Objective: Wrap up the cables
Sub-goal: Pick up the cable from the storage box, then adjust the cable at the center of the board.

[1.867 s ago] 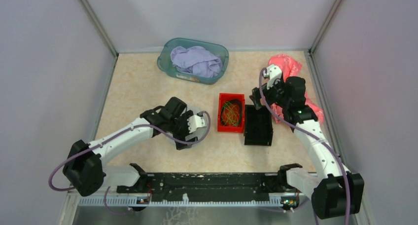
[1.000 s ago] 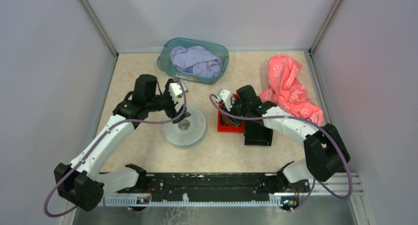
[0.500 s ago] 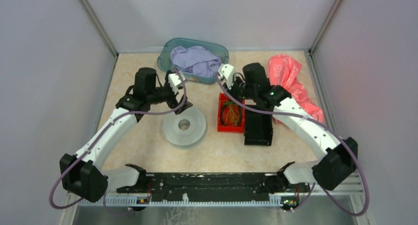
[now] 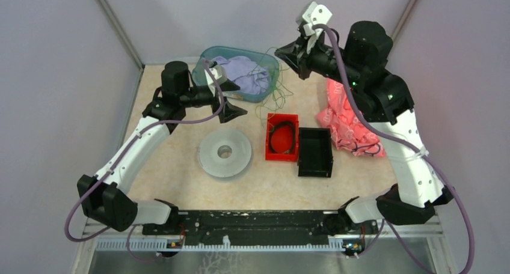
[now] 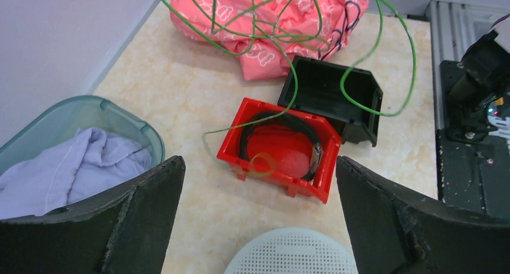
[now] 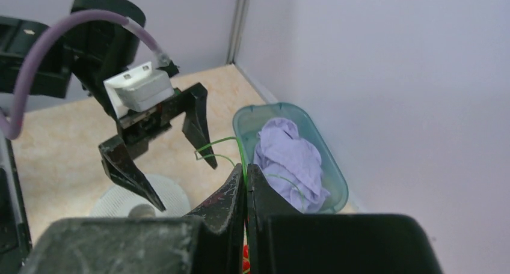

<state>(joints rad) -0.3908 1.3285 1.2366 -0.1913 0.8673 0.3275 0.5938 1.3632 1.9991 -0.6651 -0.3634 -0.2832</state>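
Pinching cables (image 5: 294, 82) high above the bin (image 4: 269, 136), right gripper (image 4: 280, 50); left gripper (image 4: 237, 100) spread wide, in open air left of bin rim.

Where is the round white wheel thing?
In the top view, the white spool lies flat left of centre, just left of the red bin.

Thread-thin green cables (image 5: 296, 76) in loose airborne loops, one strand down to red bin (image 5: 273, 179).

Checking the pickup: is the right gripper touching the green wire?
Touching. The right wrist view shows the green wire pinched in the right gripper, jaws shut.
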